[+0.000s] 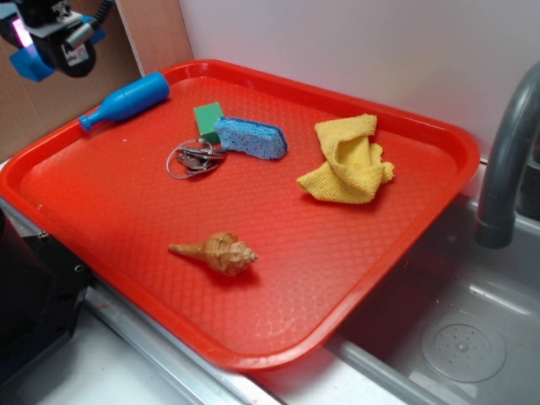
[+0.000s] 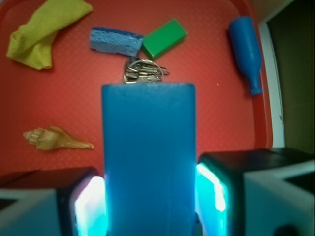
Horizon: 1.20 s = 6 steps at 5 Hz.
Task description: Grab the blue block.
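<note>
red plastic tray (image 1: 405, 253) sits beside a sink (image 1: 464, 346) and faucet (image 1: 506, 160). in it: blue bottle (image 1: 126, 101) near the far left rim, green block (image 1: 207, 116) touching blue sponge (image 1: 251, 137), key ring (image 1: 194, 159) just beside them, yellow cloth (image 1: 350, 160) to the right, seashell (image 1: 218, 251) nearer the front. gripper (image 2: 149, 196) raised above the tray's left corner; fingers (image 2: 83, 201) clamped against both sides of the blue block (image 2: 147, 157), held off the tray.
</note>
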Each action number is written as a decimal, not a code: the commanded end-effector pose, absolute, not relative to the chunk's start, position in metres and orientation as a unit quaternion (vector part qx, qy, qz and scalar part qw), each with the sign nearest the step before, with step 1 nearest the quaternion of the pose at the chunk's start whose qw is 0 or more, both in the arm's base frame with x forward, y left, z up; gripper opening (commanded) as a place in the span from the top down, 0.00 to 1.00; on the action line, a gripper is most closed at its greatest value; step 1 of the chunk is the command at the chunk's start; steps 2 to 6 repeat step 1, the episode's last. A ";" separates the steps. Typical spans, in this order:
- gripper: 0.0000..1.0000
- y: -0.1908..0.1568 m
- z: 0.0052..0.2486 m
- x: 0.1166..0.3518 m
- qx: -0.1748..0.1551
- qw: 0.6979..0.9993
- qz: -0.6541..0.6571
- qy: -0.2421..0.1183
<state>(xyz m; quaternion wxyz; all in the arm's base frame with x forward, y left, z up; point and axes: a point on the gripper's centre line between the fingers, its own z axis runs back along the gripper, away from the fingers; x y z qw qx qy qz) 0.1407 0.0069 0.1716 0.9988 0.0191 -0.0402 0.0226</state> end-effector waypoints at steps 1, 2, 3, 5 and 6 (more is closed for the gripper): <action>1.00 0.009 0.176 0.143 0.016 0.998 0.022 -0.056; 1.00 0.009 0.176 0.143 0.016 0.998 0.022 -0.056; 1.00 0.009 0.176 0.143 0.016 0.998 0.022 -0.056; 1.00 0.009 0.176 0.143 0.016 0.998 0.022 -0.056; 1.00 0.009 0.176 0.143 0.016 0.998 0.022 -0.056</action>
